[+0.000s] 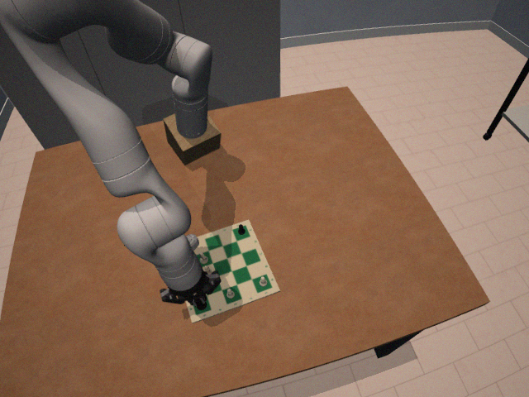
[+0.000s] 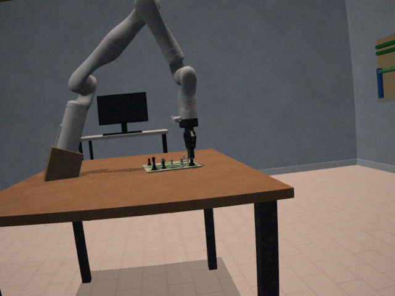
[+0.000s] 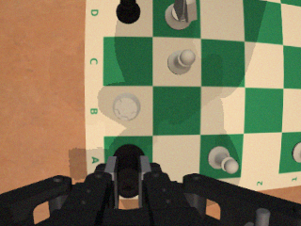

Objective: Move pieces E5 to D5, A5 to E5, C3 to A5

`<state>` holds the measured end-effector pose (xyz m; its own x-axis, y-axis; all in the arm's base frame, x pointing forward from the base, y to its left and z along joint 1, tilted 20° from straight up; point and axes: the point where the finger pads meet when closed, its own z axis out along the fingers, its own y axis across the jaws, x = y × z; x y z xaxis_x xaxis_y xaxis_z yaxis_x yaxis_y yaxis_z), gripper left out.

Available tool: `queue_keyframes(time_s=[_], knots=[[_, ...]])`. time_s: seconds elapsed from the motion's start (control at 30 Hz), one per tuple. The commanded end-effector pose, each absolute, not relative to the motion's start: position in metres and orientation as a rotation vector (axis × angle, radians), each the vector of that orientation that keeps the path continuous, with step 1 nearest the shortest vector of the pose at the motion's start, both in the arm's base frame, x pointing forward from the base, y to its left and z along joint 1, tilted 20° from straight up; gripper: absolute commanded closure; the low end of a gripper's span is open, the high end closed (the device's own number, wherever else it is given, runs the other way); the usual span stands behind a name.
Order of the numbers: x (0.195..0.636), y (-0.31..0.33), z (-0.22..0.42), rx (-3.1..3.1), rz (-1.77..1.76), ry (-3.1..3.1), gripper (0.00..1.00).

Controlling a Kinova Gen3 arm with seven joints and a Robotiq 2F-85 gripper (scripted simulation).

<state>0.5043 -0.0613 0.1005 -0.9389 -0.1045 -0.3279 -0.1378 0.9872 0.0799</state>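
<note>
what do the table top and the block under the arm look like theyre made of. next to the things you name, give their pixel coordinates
The table top (image 1: pixel 324 184) (image 2: pixel 153 191) looks like wood or a wood-look laminate, matte to satin: warm brown with soft, cloudy mottling.

The block (image 1: pixel 176 123) (image 2: pixel 63 164) seems to be bare wood with a dull finish: tan, with faint streaks like grain on its top, though painted board is possible.

Exterior view: a black flat-screen monitor (image 2: pixel 123 108) stands on a narrow pale-topped desk (image 2: pixel 149 132) with dark legs, beyond the brown wooden surface (image 1: pixel 320 170) (image 2: pixel 159 191). On the blue-grey wall (image 1: pixel 384 12) (image 2: pixel 255 69), at right, hangs a tan rectangular panel (image 2: pixel 387 60) bearing green horizontal strips (image 2: pixel 386 51) and a blue vertical strip (image 2: pixel 380 86). Pale pinkish rectangular floor tiles (image 1: pixel 384 85) (image 2: pixel 318 222) lie below.
</note>
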Motion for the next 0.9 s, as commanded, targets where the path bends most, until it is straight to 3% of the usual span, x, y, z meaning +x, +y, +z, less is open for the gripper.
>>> queue_keyframes(time_s=[0.0,0.37,0.4,0.47,0.5,0.57,0.6,0.73,0.77,0.83,0.87], knots=[[0.5046,-0.0616,0.1012,-0.175,0.144,2.802,1.00],[0.5046,-0.0616,0.1012,-0.175,0.144,2.802,1.00],[0.5046,-0.0616,0.1012,-0.175,0.144,2.802,0.92],[0.5046,-0.0616,0.1012,-0.175,0.144,2.802,0.92],[0.5046,-0.0616,0.1012,-0.175,0.144,2.802,0.84],[0.5046,-0.0616,0.1012,-0.175,0.144,2.802,0.84],[0.5046,-0.0616,0.1012,-0.175,0.144,2.802,0.75],[0.5046,-0.0616,0.1012,-0.175,0.144,2.802,0.75],[0.5046,-0.0616,0.1012,-0.175,0.144,2.802,0.67],[0.5046,-0.0616,0.1012,-0.175,0.144,2.802,0.67],[0.5046,-0.0616,0.1012,-0.175,0.144,2.802,0.59]])
